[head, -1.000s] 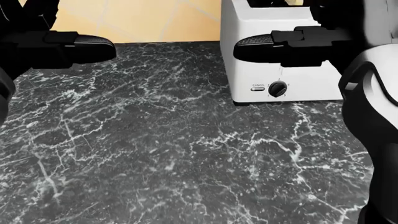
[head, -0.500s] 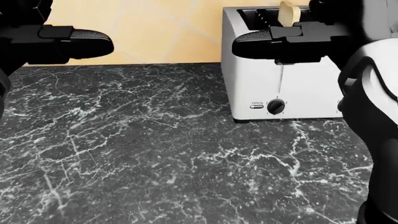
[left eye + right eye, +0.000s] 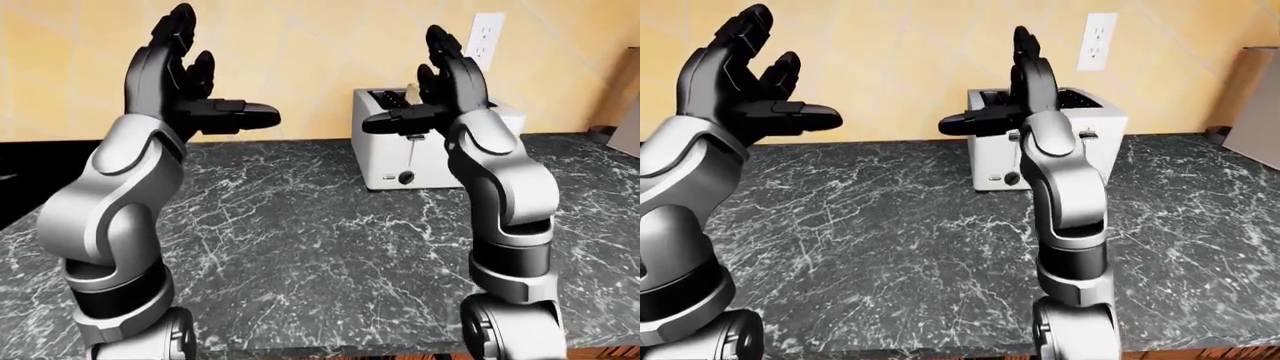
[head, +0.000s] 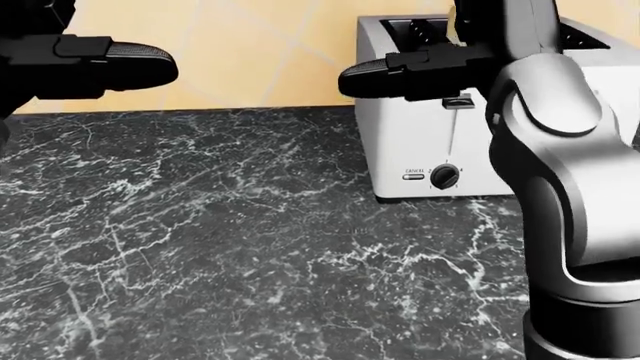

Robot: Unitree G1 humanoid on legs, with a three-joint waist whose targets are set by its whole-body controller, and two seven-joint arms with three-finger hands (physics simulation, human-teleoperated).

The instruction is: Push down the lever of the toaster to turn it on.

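Observation:
A white toaster (image 3: pixel 385 154) stands on the black marble counter (image 3: pixel 300 247) against the yellow wall. Its lever (image 4: pixel 457 103) sits at the top of a vertical slot, above a black knob (image 4: pixel 444 176) and a cancel button (image 4: pixel 413 176). My right hand (image 3: pixel 430 94) is open, fingers up and thumb pointing left. It hangs in front of the toaster's top, just above and left of the lever, and I cannot tell if it touches. The right forearm hides the toaster's right part. My left hand (image 3: pixel 205 82) is open and empty, raised at the left.
A wall outlet (image 3: pixel 485 34) is above the toaster. A tall grey-brown object (image 3: pixel 1260 105) stands at the counter's far right. The counter's near edge (image 3: pixel 330 351) runs along the bottom of the eye views.
The camera has tilted up, so more of the wall and toaster top shows. My right arm has swung left across the toaster. The bread slice seen earlier is now partly hidden behind it.

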